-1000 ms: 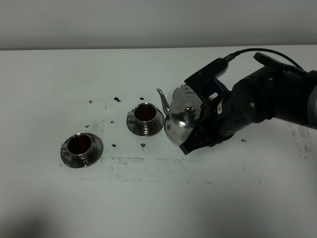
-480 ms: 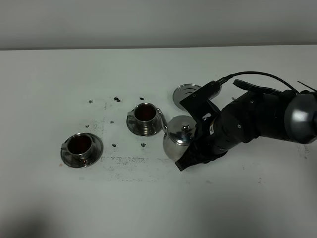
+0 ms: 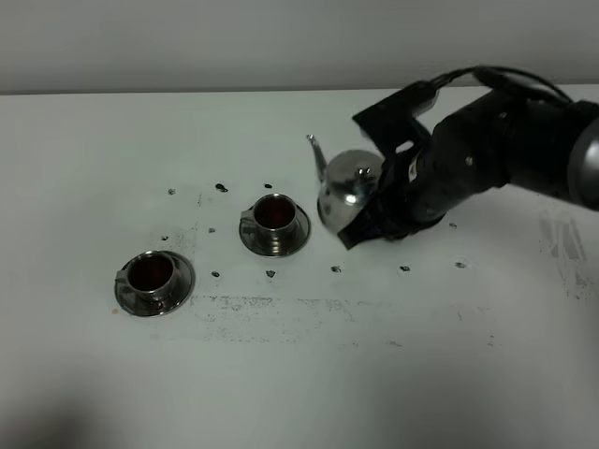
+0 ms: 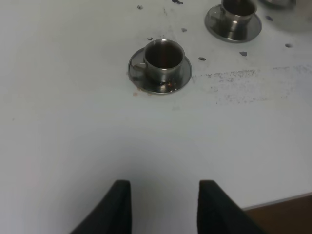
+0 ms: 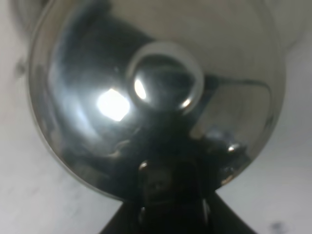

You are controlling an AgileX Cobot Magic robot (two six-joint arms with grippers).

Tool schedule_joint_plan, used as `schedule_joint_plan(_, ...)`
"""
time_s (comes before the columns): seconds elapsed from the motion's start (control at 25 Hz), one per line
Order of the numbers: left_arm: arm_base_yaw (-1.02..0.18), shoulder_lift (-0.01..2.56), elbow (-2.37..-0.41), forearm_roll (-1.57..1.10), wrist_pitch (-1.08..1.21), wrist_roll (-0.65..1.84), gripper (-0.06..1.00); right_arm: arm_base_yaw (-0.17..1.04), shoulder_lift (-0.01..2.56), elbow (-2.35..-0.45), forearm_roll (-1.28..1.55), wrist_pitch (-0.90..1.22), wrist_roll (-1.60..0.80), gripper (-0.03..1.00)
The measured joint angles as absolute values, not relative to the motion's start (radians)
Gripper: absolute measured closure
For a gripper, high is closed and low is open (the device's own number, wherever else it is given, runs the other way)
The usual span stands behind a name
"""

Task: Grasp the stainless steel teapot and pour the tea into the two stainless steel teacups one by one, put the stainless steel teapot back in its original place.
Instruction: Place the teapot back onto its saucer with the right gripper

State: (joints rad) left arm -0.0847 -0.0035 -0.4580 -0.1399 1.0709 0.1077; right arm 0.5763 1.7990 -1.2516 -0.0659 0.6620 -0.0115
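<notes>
A: Two arms on rig; which was busy?

B: Right arm (image 3: 505, 154), biggest thing in shot. Its gripper (image 3: 374, 210) was clamped on the steel teapot (image 3: 348, 187) at the handle side, pot upright, spout (image 3: 316, 152) twd the cups, just R of the near cup.

A: Left gripper (image 4: 163, 207)?

B: Fingers parted, holding nothing, above bare table (image 3: 299, 374).

A: Cups?

B: Both on saucers w/ dark tea inside: one mid-table (image 3: 274, 224), other (image 3: 153, 282) further L & nearer the front edge. Small dark spots (image 3: 335, 269) round them.
</notes>
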Motion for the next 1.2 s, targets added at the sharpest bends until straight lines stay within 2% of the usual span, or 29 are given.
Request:
schedule_joint_plan(0.24,-0.085,-0.004,-0.458,-0.140,1.071,0.108,0.62,0.484,1.869,-1.399,-0.073,0.722,-0.011,0.80)
schedule_joint_plan(0.6,-0.085,-0.004,-0.458,-0.140,1.071,0.108,0.62,0.462,2.025,-1.571,-0.068,0.749,-0.011,0.80)
schedule_joint_plan(1.2,-0.085,-0.004,-0.458,-0.140,1.071,0.108,0.62,0.449,2.140,-1.609,-0.065,0.715,-0.010,0.80)
